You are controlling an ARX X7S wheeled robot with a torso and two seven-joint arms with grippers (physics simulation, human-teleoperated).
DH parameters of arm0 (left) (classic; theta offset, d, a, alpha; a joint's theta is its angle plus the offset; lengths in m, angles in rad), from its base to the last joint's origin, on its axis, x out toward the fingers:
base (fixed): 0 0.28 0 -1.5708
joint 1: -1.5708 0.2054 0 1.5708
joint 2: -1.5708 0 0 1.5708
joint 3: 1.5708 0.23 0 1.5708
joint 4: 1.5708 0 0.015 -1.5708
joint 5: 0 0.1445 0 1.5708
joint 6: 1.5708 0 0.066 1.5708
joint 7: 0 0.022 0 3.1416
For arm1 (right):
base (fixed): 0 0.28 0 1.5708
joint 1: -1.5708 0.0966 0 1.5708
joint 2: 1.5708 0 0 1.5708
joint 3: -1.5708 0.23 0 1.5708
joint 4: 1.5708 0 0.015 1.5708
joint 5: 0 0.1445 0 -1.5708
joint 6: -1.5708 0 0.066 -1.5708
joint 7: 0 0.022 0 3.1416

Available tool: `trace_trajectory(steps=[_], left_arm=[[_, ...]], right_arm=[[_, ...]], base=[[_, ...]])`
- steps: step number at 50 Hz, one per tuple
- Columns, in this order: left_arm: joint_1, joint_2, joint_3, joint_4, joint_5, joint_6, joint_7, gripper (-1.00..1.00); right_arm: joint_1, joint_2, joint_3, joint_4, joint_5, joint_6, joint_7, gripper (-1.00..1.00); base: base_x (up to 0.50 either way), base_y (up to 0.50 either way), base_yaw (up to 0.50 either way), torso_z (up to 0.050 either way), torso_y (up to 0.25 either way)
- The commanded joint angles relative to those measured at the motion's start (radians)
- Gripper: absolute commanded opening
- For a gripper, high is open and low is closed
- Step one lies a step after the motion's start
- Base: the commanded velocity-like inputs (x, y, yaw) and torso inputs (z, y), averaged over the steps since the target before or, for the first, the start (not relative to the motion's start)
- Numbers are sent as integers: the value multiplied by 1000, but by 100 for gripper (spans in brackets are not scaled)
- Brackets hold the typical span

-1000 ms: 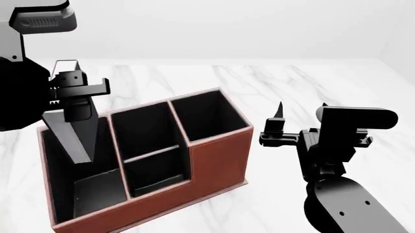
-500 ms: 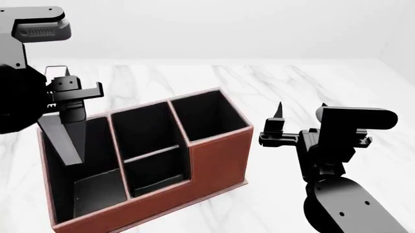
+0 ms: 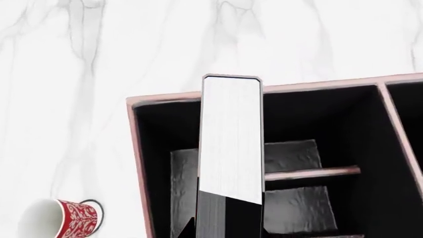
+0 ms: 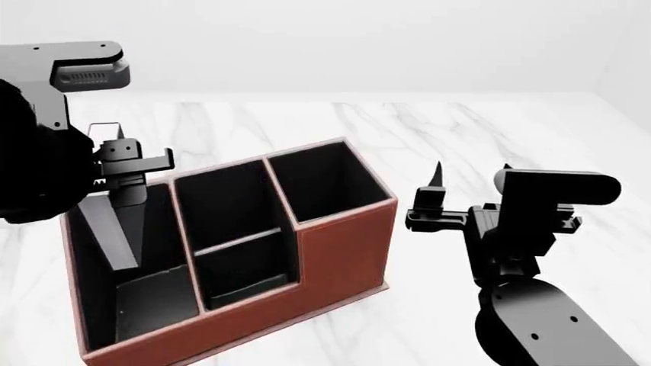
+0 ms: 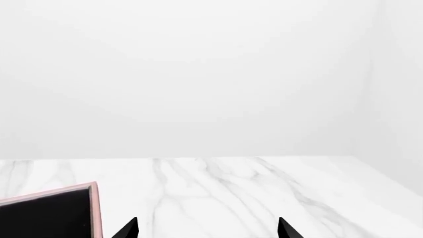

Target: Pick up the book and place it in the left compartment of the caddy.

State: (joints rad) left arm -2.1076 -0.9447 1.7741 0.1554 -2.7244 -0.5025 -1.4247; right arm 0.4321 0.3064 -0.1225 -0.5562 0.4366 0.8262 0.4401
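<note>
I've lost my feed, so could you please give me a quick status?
Left gripper shut on book, tilted inside left compartment. Right gripper open, idle beside caddy. Nothing blocking.

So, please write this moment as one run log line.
left pincer: shut on book | book: tilted, lower end inside left compartment of caddy | right pincer: open, beside caddy

Over the past second the left gripper (image 4: 124,177) came steadily down, lowering the tilted book (image 4: 110,229) deeper into the caddy's (image 4: 336,252) left compartment (image 4: 133,297).
</note>
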Motion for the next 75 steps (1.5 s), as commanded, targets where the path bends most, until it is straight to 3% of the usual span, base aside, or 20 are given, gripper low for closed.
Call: trace_trajectory(steps=[1, 48, 75], left_arm=[[32, 8, 12, -12, 41, 25, 45, -100], [258, 15, 80, -60, 171, 101, 190, -100], [305, -12, 94, -67, 227, 134, 208, -100]], right_arm=[[-1, 2, -1, 3, 4, -3, 3, 100], [-3, 12, -4, 13, 18, -20, 14, 100], [-4, 17, -4, 9, 30, -23, 22, 100]], base=[[0, 0, 0, 0, 0], [0, 0, 0, 0, 1], [0, 0, 0, 0, 2]])
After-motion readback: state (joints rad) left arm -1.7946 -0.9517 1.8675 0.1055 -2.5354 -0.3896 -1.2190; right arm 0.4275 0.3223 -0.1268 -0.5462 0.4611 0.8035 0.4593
